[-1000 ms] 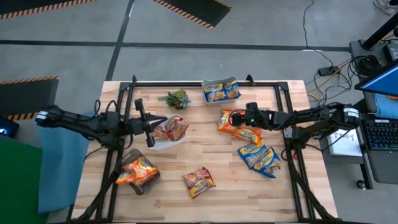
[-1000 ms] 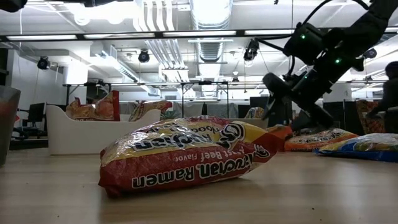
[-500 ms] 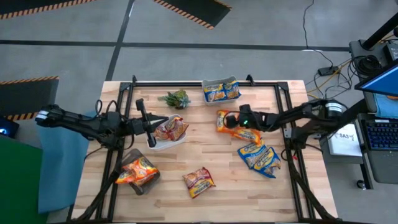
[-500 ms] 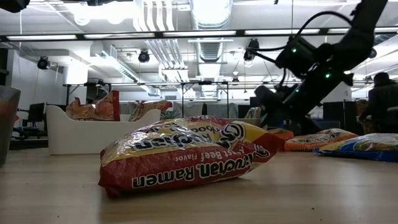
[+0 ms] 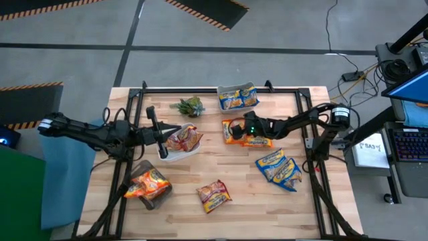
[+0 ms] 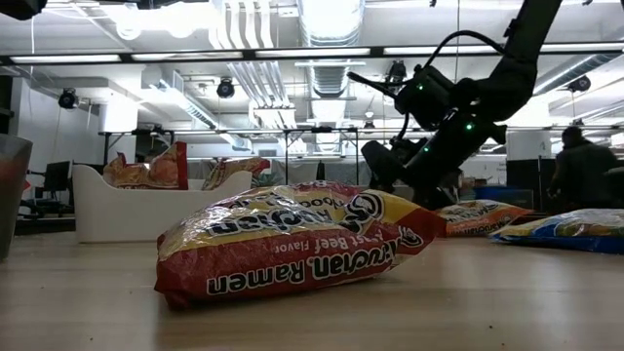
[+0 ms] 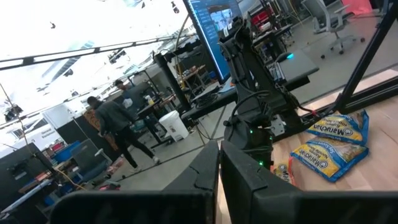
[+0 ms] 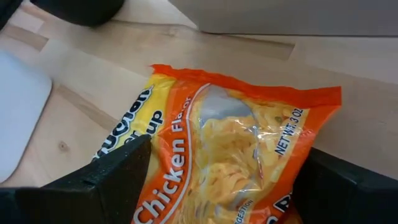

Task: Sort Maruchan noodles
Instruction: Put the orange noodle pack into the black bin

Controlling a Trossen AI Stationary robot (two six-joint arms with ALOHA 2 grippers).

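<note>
Right gripper spread wide, straddling an orange chicken ramen packet lying flat between its fingers, apparently lined up for grasping. Left gripper pinched together, idle beside white tub holding dark red packet.

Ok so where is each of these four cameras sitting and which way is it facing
High: overhead, looking down; both arms, right gripper open over an orange packet.
Low: at tabletop height, facing the room; a dark red packet up close.
Left wrist: its shut left gripper, facing the right arm.
Right wrist: open fingers straddling that same orange packet.
</note>
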